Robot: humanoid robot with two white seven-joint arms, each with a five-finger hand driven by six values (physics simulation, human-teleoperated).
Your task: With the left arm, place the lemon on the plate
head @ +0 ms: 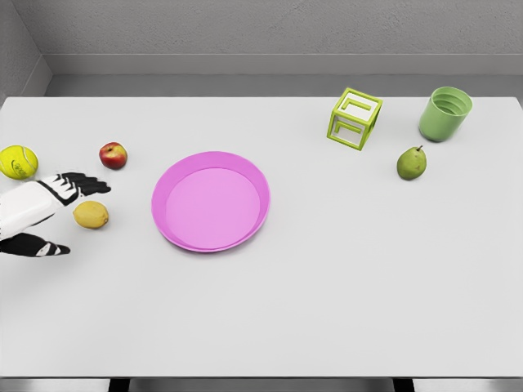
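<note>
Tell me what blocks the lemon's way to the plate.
Nothing visible. The lemon lies left of the plate with bare table between them. The left hand is open around the lemon; the apple sits off the path.

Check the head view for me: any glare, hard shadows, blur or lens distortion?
Head view: even, diffuse light, no glare on the white table; only faint soft shadows beside the pink plate, lemon and left hand; everything looks sharp edge to edge; the table's edges run straight, so no visible distortion.

lemon [91, 215] left of plate [210, 201] | apple [113, 155] behind lemon
</note>
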